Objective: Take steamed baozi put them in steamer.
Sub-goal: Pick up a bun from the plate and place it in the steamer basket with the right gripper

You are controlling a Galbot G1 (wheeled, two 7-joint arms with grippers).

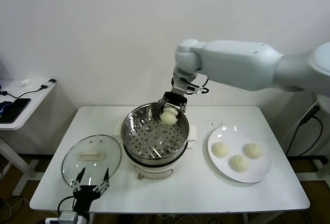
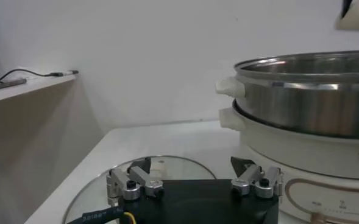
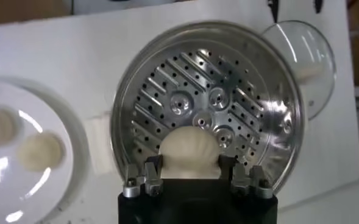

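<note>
Now the right claw grips one baozi just inside the steamer far rim, left claw released.

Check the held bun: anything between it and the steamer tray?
Nothing visible. The right gripper holds the pale cream round dough bun over the far rim of the shiny stainless-steel steamer pot; the perforated tray below is bare. The glass lid lies aside on the table, beside the open left gripper.
</note>
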